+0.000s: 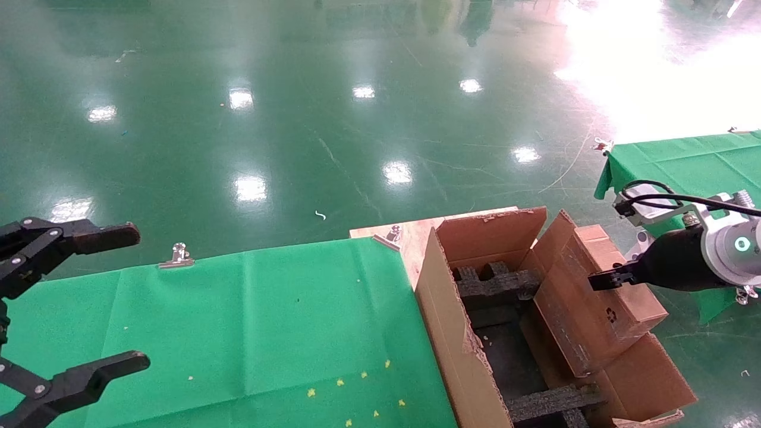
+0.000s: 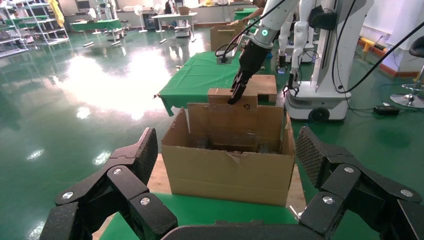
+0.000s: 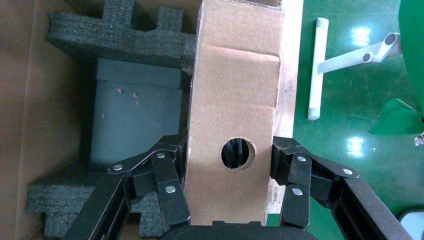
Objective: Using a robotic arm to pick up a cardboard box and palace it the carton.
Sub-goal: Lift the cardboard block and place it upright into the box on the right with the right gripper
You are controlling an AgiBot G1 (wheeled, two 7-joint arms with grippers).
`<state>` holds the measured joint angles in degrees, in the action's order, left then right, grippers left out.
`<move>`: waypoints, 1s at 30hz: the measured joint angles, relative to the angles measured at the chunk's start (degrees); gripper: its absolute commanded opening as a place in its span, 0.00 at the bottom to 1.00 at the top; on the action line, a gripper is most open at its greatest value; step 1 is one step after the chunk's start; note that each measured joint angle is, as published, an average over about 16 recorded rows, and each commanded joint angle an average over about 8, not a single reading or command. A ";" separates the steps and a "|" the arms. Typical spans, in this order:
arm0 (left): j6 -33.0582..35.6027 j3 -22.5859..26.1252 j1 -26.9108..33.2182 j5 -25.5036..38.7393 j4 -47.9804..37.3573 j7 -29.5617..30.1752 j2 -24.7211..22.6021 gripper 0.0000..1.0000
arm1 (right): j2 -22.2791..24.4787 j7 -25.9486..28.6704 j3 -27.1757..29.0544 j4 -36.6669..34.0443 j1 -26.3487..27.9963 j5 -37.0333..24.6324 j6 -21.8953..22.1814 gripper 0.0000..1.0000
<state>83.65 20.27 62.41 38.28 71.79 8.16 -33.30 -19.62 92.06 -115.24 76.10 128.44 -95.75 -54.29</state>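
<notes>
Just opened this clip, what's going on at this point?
The right pincer is shut on the cardboard box, gripping it by its narrow edge with the round hole. It holds the box tilted over the open carton, at the side by the carton's right wall, above the black foam spacers. The box is not seated yet. The left pincer hangs open over the green table, idle.
</notes>
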 measured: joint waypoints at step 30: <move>0.00 0.01 0.00 -0.01 0.00 -0.01 0.00 1.00 | -0.92 -0.14 -2.50 -1.52 -8.43 -1.27 11.17 0.00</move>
<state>83.65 20.28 62.41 38.27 71.79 8.15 -33.30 -20.54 91.91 -117.74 74.58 120.01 -97.02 -43.12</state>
